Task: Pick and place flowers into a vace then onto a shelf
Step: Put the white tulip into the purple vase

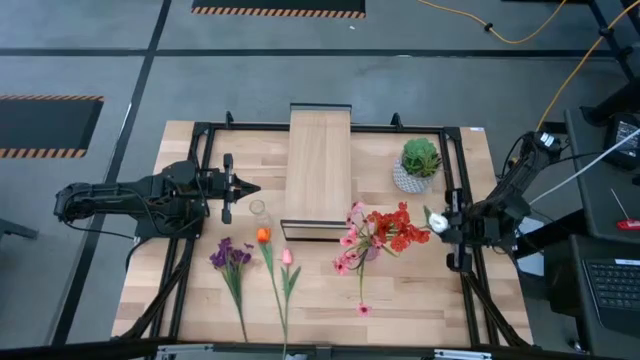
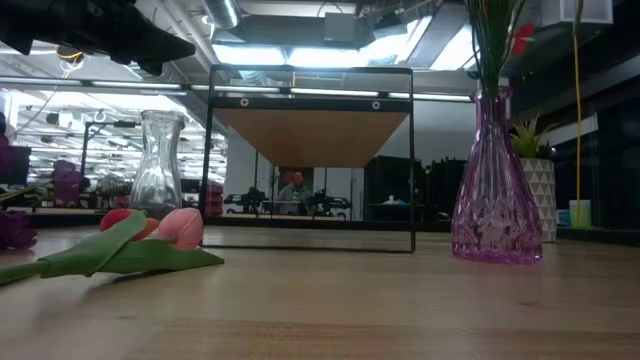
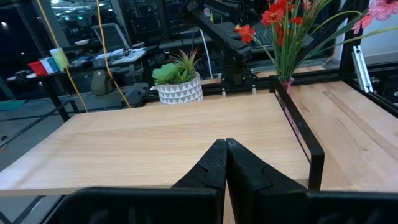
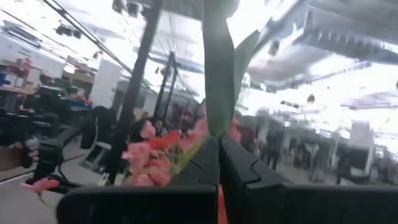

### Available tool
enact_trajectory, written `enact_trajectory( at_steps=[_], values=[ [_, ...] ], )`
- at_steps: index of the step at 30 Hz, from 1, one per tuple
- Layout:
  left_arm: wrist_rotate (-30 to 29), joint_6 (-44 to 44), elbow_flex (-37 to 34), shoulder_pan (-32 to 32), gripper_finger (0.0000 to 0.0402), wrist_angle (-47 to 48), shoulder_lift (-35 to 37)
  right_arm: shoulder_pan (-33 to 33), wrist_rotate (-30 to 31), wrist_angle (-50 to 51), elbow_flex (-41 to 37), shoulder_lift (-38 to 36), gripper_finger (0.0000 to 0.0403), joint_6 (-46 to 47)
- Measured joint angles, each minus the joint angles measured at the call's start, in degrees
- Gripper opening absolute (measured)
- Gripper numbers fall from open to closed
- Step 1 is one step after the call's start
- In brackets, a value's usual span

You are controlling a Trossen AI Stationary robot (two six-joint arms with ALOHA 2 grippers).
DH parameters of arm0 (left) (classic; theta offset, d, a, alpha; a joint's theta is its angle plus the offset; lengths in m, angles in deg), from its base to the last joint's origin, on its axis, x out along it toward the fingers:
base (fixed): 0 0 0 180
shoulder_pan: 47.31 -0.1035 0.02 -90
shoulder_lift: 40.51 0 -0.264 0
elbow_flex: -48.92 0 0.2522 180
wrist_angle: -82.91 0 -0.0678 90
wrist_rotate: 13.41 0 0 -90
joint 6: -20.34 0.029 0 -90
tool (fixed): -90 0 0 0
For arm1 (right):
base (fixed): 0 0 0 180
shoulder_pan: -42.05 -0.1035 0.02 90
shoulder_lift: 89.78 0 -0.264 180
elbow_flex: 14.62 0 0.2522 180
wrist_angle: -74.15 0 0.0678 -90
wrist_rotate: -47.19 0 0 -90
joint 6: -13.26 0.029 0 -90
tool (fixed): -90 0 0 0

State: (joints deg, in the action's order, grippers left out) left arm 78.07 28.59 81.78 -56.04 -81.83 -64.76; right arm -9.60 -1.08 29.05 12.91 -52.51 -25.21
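Note:
My right gripper (image 1: pixel 438 224) hangs just right of the purple glass vase (image 1: pixel 372 250), shut on the small white-bud flower (image 1: pixel 436 222). The vase (image 2: pixel 495 190) stands upright on the table with red blooms (image 1: pixel 398 228) and pink blossoms (image 1: pixel 350 240) in it. My left gripper (image 1: pixel 250 187) is shut on nothing, beside the shelf (image 1: pixel 318 170) and above the empty clear glass vase (image 1: pixel 258 208). The purple cluster (image 1: pixel 230 255), orange tulip (image 1: pixel 263 236) and pink tulip (image 1: pixel 287 257) lie flat near the table's near edge. My right gripper pinches the white-bud flower's green stem (image 4: pixel 217 106) between its two fingers (image 4: pixel 205 158). The fingers come level from the table's right and lie across the stem. Stem and a leaf (image 4: pixel 244 53) rise past the fingertips, and the flower is lifted clear of the table.
A round green plant in a white pot (image 1: pixel 415 168) stands right of the shelf, behind the purple vase. A dark frame (image 1: pixel 455 200) runs round the table's edges. Bare wood lies between the pink tulip and the purple vase.

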Motion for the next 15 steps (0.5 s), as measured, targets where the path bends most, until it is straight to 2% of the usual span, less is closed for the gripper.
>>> enact_trajectory(
  at_steps=[3, 8, 15],
  values=[
    [0.00, -0.01, 0.00, 0.00, 0.0004, -0.02, 0.00, 0.84, -0.71, -6.92, -1.20, 3.33, 0.0000, -1.06],
    [0.00, 0.01, 0.01, 0.00, 0.0004, -0.02, 0.00, 3.23, -4.69, -12.99, -3.21, 9.97, 0.0000, 0.73],
    [-0.13, 0.00, 0.00, 0.00, 0.0004, -0.02, 0.00, 7.02, -5.64, -23.59, -3.22, 19.55, 0.0000, 2.46]
  ],
)
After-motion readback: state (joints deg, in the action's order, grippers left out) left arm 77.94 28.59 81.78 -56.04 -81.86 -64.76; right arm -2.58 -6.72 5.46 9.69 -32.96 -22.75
